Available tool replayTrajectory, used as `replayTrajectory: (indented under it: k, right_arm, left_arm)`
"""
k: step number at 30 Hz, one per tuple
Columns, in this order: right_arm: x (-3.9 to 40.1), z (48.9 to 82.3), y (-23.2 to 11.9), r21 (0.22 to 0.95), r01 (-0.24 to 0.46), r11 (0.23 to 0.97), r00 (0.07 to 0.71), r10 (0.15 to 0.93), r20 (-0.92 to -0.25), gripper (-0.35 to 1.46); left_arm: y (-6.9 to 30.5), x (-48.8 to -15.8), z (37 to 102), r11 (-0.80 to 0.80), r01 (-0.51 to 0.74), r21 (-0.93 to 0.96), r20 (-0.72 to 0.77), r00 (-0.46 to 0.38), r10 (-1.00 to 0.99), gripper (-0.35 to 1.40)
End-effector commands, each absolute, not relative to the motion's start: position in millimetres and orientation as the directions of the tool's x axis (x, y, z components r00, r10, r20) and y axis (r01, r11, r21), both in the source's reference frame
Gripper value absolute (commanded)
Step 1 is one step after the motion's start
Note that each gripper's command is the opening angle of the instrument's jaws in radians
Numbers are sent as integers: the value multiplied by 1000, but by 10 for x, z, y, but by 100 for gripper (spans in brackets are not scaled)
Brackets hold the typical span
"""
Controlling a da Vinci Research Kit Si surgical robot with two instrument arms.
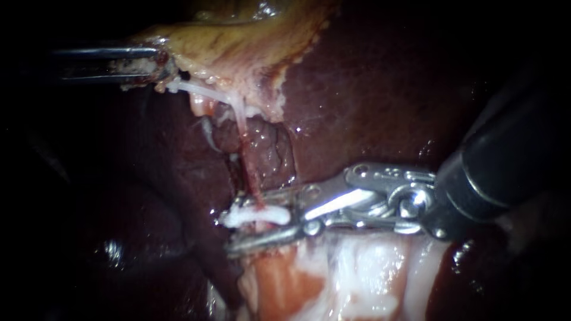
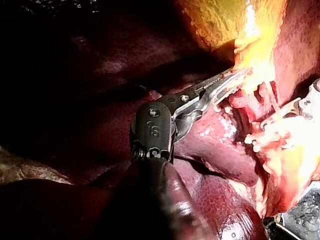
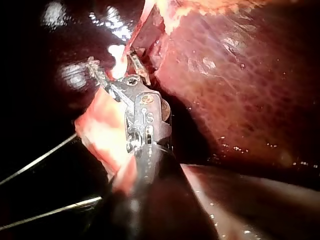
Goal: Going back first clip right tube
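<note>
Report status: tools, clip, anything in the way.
Left tool shut on yellowish gallbladder. Right tool open, straddling small white clip on thin reddish tube. Withdrawal path looks clear.

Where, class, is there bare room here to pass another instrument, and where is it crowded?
Free: the bare liver between the gallbladder and the right instrument; also the dark liver below the left instrument, beside the tube. Crowded: around the clip, which lies between the right instrument's open jaws.

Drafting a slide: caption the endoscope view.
Right metal tool, jaws open, straddles the white clip on the thin red tube; left metal tool holds the yellowish gallbladder.
</note>
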State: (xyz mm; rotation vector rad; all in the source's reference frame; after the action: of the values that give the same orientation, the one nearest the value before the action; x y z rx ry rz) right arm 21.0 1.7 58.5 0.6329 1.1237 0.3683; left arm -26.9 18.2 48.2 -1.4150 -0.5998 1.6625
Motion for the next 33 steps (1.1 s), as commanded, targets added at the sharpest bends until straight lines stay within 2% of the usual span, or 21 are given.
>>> replayTrajectory:
  k: [1, 7, 14, 24, 33]
  right_arm:
    - [209, 585, 18, 613, 39, 789, 394, 552, -735, 50]
    - [193, 572, 20, 564, 17, 825, 364, 520, -773, 50]
    - [149, 560, 24, 516, 32, 856, 358, 473, -805, 50]
    - [86, 531, 49, 490, 7, 872, 351, 456, -818, 50]
    - [66, 522, 56, 480, 3, 877, 351, 448, -822, 50]
  left_arm:
    - [182, -269, 482, -524, -294, -800, -548, 1, 836, -35]
    - [182, -269, 482, -524, -293, -800, -548, 1, 836, -35]
    - [181, -268, 482, -524, -293, -800, -549, 1, 836, -35]
    - [181, -267, 482, -524, -292, -800, -549, 1, 836, -35]
    - [180, -271, 485, -526, -295, -798, -550, 1, 835, -35]
